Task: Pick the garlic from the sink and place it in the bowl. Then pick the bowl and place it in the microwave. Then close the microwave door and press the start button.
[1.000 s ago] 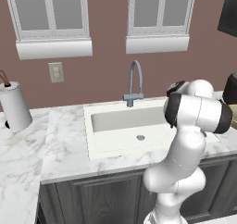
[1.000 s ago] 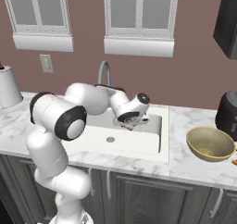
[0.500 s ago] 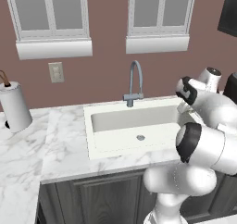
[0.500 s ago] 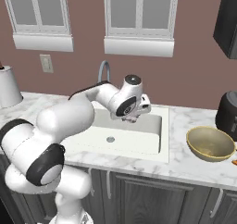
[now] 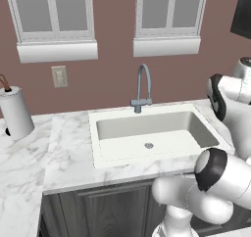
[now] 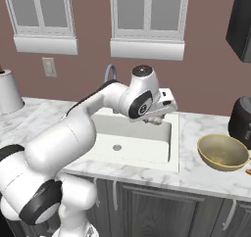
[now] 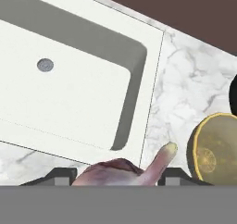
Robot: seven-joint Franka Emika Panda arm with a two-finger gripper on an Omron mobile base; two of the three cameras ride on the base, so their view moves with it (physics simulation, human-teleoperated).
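Carrying stage: the garlic is judged to be lifted out and under transport toward the bowl; nothing has yet been placed in the bowl.
Sink: the wide rectangular cream-white basin (image 6: 147, 138) with its tall curved grey metal faucet (image 5: 142, 86) is set in the marbled white counter (image 5: 59, 153); only the flat round grey drain (image 7: 45, 65) is seen on its floor.
Bowl: the round tan-yellow bowl with a lighter rim (image 6: 223, 152) stands on the counter to the right of the sink, well apart from the basin edge, and is seen to be empty.
Gripper: the two-finger gripper (image 6: 156, 117) is held above the right end of the sink, its fingers closed partway around the bulb.
Garlic: the small pale pinkish-white bulb with a tapering stalk (image 7: 125, 171) is held between the finger tips.
Handling: the bulb is judged light, firm and papery-skinned, so slipping is possible; the rounded body, not the stalk, is the better hold.
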